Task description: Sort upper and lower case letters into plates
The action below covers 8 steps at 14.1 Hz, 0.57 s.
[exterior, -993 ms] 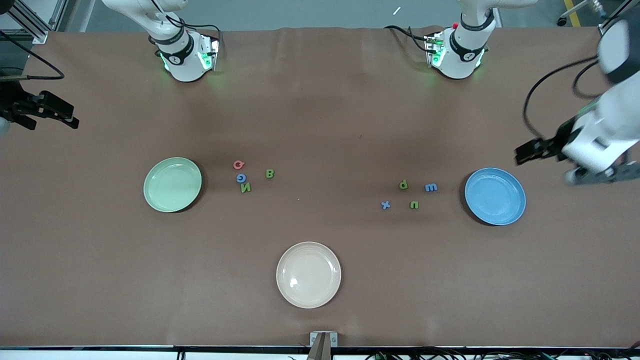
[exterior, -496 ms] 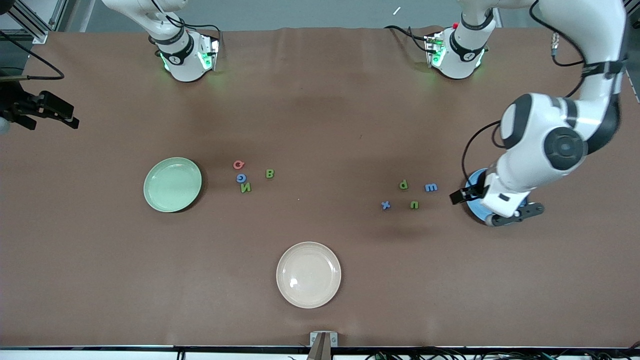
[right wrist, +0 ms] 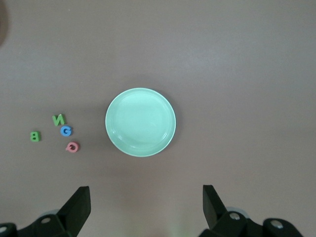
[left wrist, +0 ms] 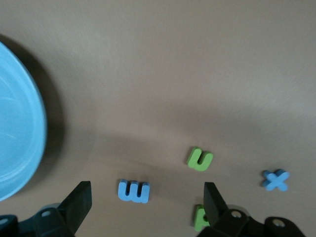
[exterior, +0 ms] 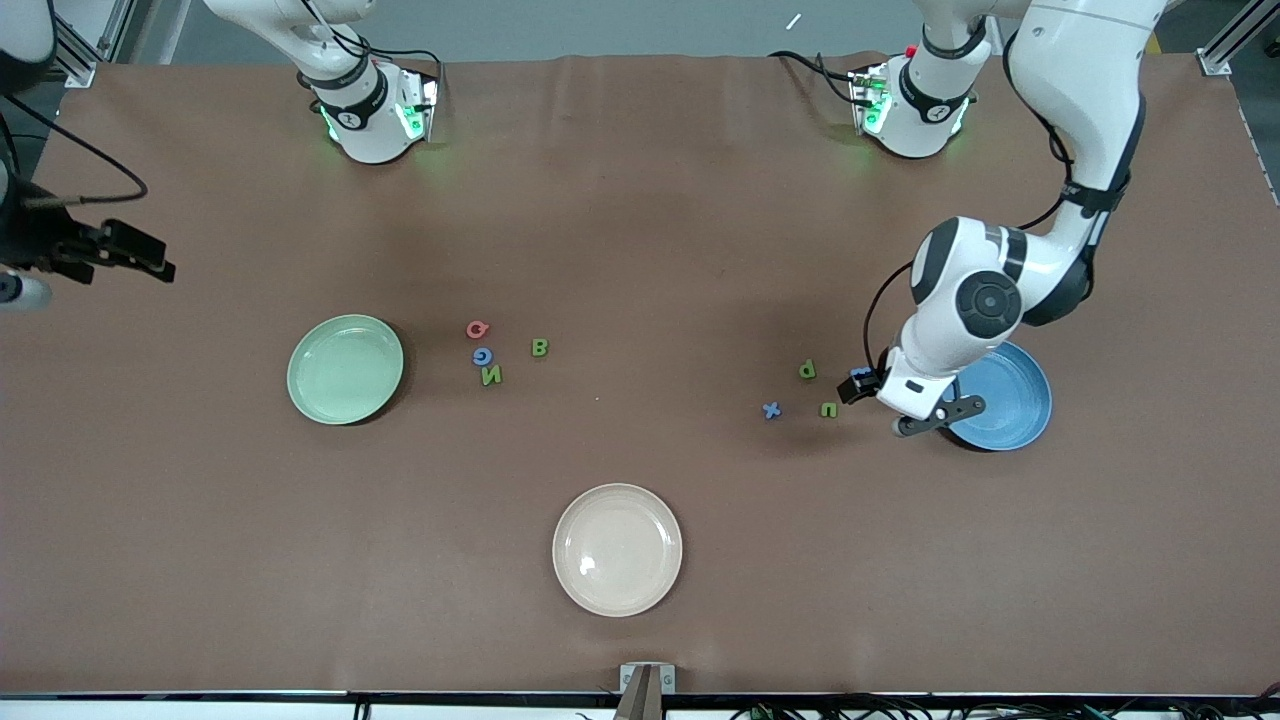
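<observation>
The lower-case letters lie beside the bright blue plate (exterior: pixel 1010 395): green p (exterior: pixel 807 370), green n (exterior: pixel 828 409), blue x (exterior: pixel 771 410). My left gripper (exterior: pixel 862 385) hangs open just over the blue m (left wrist: pixel 134 191), which lies between its fingers on the table. The left wrist view also shows n (left wrist: pixel 200 159), x (left wrist: pixel 275 179), p (left wrist: pixel 201 217) and the blue plate (left wrist: pixel 17 143). The capitals pink Q (exterior: pixel 478 329), blue G (exterior: pixel 483 356), green N (exterior: pixel 491 375) and green B (exterior: pixel 540 347) lie beside the pale green plate (exterior: pixel 345 369). My right gripper (exterior: pixel 125 253) is open and empty, high up at its end of the table.
A cream-white plate (exterior: pixel 617 549) sits nearer the front camera, midway along the table. The right wrist view shows the green plate (right wrist: pixel 140 122) and the capitals, such as G (right wrist: pixel 66 131), from high above. The left arm's forearm hangs over part of the blue plate.
The left arm has swung in from the table's end, across the blue plate, and come down over the blue m. The right gripper has shifted slightly.
</observation>
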{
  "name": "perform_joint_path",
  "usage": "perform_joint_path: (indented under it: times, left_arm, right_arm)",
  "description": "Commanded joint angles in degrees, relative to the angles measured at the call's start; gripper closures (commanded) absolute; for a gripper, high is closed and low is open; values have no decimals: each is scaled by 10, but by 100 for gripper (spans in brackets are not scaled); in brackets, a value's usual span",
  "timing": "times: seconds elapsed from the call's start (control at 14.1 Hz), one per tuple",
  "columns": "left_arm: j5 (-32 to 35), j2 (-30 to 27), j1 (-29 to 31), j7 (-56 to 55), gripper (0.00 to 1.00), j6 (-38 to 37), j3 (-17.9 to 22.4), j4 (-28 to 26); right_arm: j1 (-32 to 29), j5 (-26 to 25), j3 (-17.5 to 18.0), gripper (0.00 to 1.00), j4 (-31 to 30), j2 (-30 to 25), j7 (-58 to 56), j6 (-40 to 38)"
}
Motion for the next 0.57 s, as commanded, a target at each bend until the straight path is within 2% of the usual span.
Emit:
perform_joint_path:
  times: [0.0,0.28,0.5]
  left_arm:
    - [14,-7,-6,-12,1,22,2,-31]
    - [26,1,-6,-12,1,70,2,-70]
    - [52,10,-4,-26,2,82,2,-85]
  right_arm:
    - [-1,-4,3,0,31,66,-6,6]
    - [23,10,7,0,17,77,39,-5]
    - [57,42,7,0,-3,75,98,3]
